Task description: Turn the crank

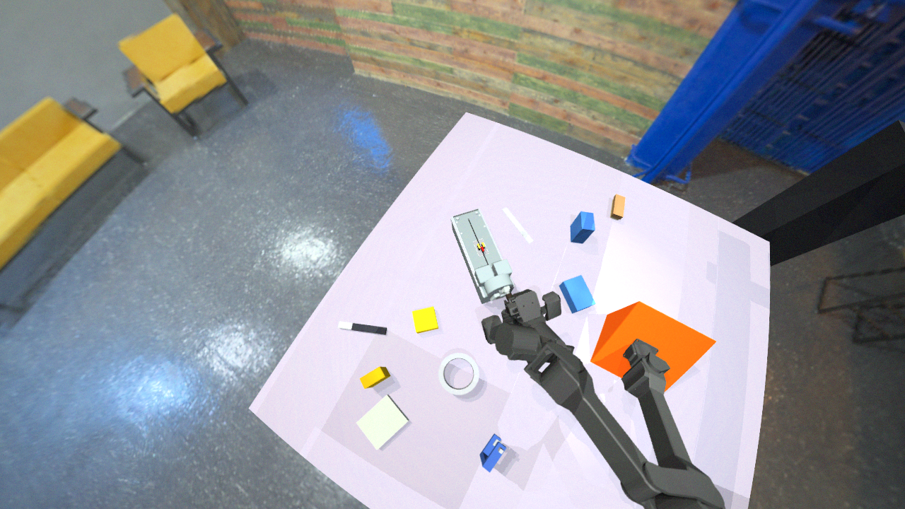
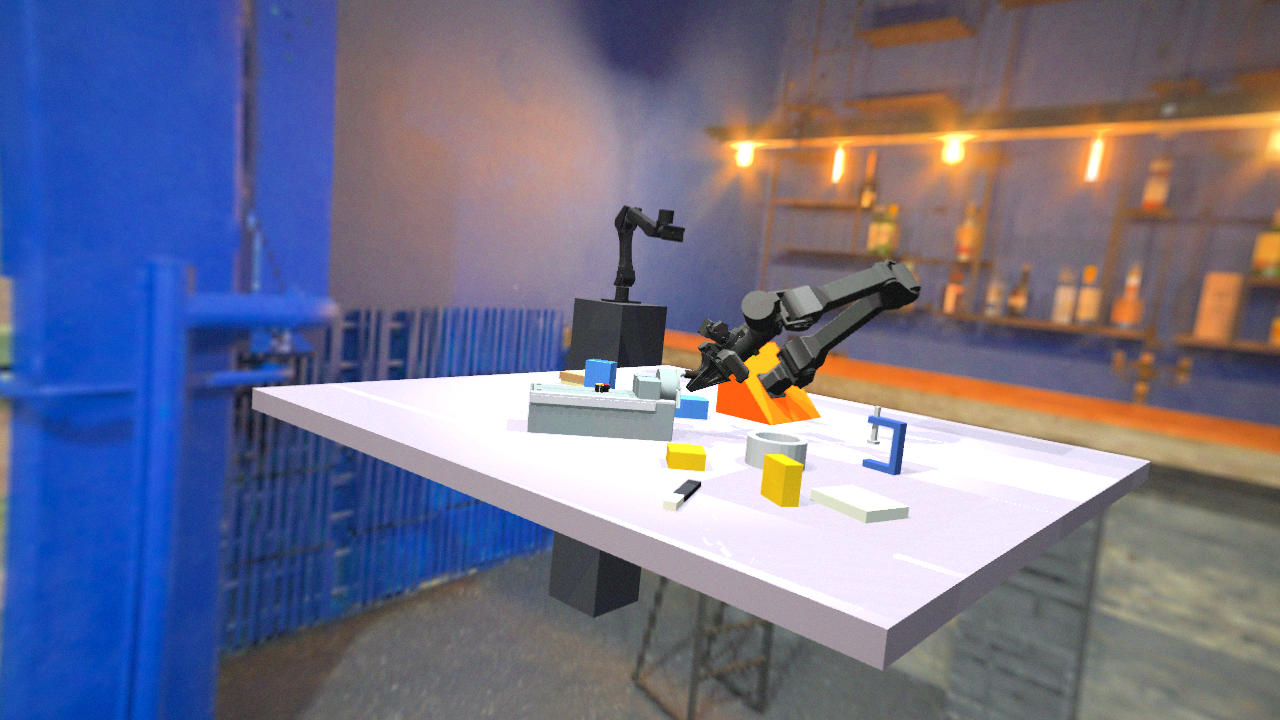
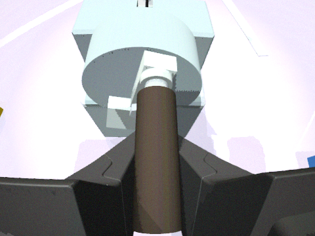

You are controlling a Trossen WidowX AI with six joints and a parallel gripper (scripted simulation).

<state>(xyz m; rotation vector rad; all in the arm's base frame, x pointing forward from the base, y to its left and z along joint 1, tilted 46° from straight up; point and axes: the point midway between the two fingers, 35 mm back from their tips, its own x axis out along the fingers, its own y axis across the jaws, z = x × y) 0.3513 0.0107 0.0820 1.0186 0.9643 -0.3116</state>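
The grey-green machine stands on the table. Its crank arm shows at the round housing, near the top of its face and slightly tilted. My gripper is shut on the crank's brown handle, which runs lengthwise between the fingers. The red pointer shows small on the slide, close beside the yellow brass marks. It looks slightly toward the crank side of them, but it is too small to tell whether it is exactly level. The wrist view does not show the pointer.
Blue blocks and a large orange wedge are right of the machine. A yellow block, a grey ring and a blue clamp are nearer the arm's side.
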